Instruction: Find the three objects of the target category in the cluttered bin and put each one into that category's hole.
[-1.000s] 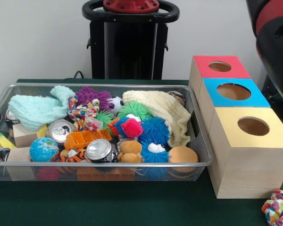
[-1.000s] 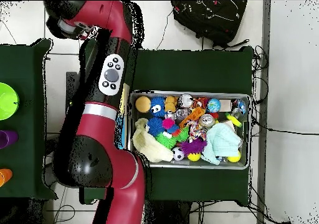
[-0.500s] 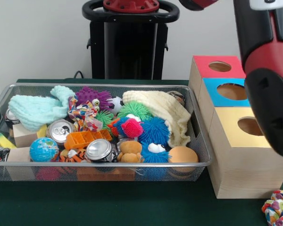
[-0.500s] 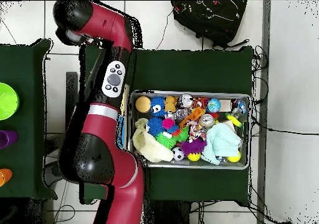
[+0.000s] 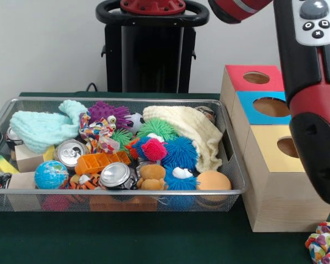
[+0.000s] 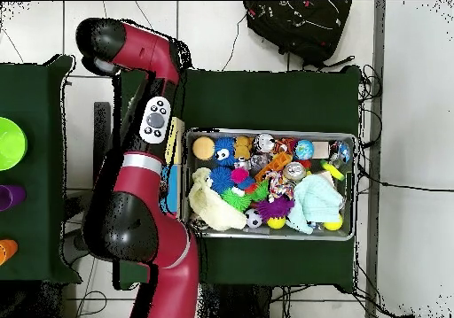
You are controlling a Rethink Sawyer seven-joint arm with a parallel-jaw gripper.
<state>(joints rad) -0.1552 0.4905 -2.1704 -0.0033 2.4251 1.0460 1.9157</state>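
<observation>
Red arm (image 5: 311, 99), claw unseen.

In the overhead view we see our red and black arm (image 6: 146, 190) rise from the base at 6 o'clock, run toward 12 o'clock, and bend at an elbow near 11 o'clock. In the front view the arm (image 5: 313, 99) fills the 3 o'clock side. Our hand is hidden.
</observation>
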